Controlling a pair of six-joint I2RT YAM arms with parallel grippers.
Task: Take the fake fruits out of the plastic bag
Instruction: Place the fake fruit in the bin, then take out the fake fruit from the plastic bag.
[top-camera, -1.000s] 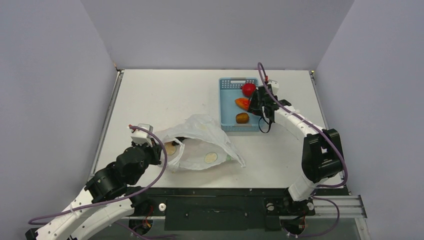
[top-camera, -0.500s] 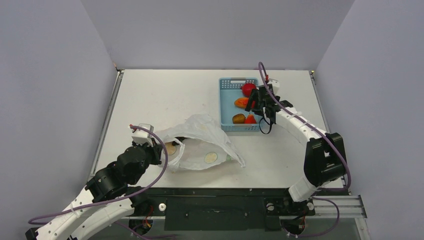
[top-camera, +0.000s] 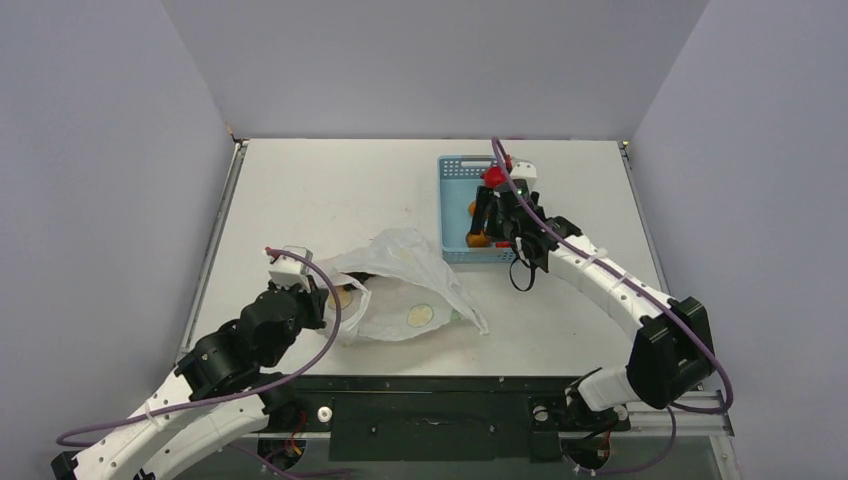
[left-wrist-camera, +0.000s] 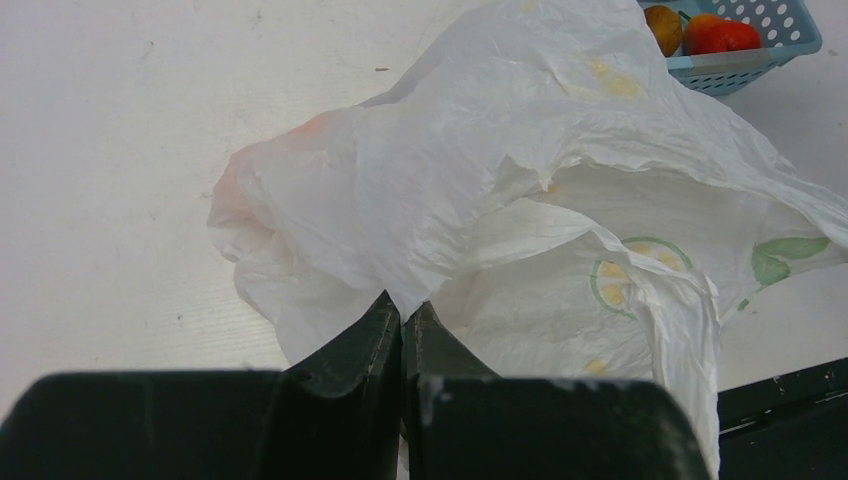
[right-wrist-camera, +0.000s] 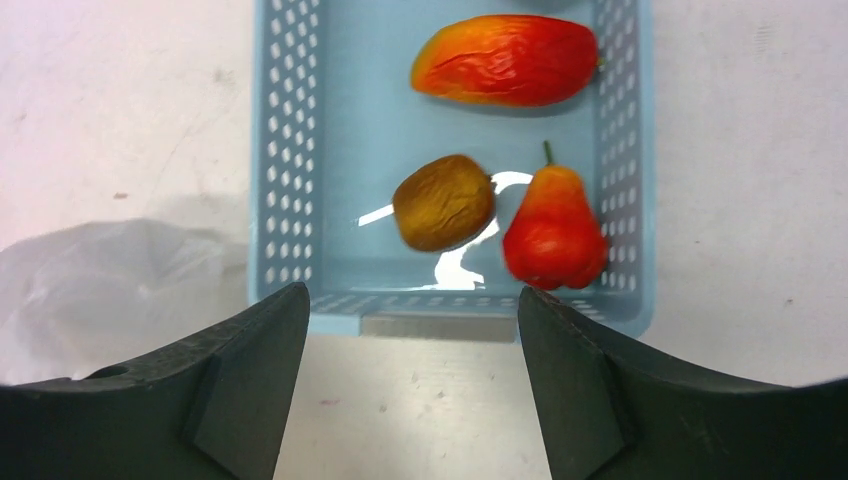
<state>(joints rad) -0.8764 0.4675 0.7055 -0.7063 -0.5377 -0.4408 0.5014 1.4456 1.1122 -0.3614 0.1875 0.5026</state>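
The plastic bag (top-camera: 410, 290) lies crumpled at the table's near left, and it fills the left wrist view (left-wrist-camera: 480, 170). My left gripper (top-camera: 318, 298) is shut on a fold of its left edge (left-wrist-camera: 403, 305). A faint orange tint (left-wrist-camera: 310, 130) shows through the film. The grape bunch is hidden. My right gripper (right-wrist-camera: 412, 300) is open and empty, above the table just short of the blue basket's near wall (right-wrist-camera: 450, 305). The brown kiwi (right-wrist-camera: 443, 201) and the small red fruit (right-wrist-camera: 554, 228) lie side by side in the basket.
The blue basket (top-camera: 455, 170) stands at the back middle, partly covered by my right arm (top-camera: 510, 210). It also holds a red-orange mango (right-wrist-camera: 506, 60) and a round red apple (top-camera: 494, 177). The basket's corner (left-wrist-camera: 760, 60) shows past the bag.
The small red fruit now lies in the basket beside the kiwi. My right gripper has swung left and stands open over the basket's near edge. The left gripper still holds the bag.
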